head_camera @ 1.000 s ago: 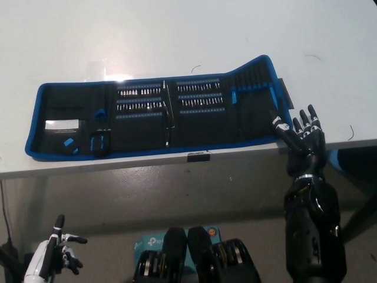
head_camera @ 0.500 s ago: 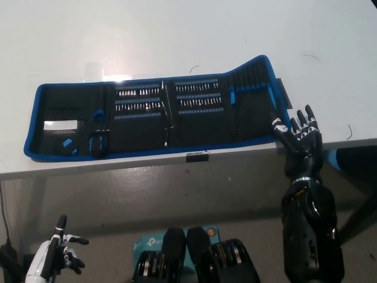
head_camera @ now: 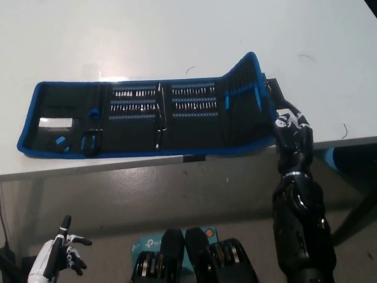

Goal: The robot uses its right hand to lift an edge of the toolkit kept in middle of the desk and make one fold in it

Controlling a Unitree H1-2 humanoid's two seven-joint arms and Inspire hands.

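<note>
Smooth white desk (head_camera: 177, 35), long black fabric toolkit (head_camera: 147, 118), right robot hand (head_camera: 290, 128) pinching its raised blue-piped edge

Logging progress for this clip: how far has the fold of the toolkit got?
Early stage. Done: the black right hand has reached the right end of the toolkit, and that end panel already tilts up off the desk. In hand: the lift of that edge; whether the fingers actually grip it cannot be told. Left: swinging the panel over to complete the fold. The white left hand rests low, away from the desk.
</note>
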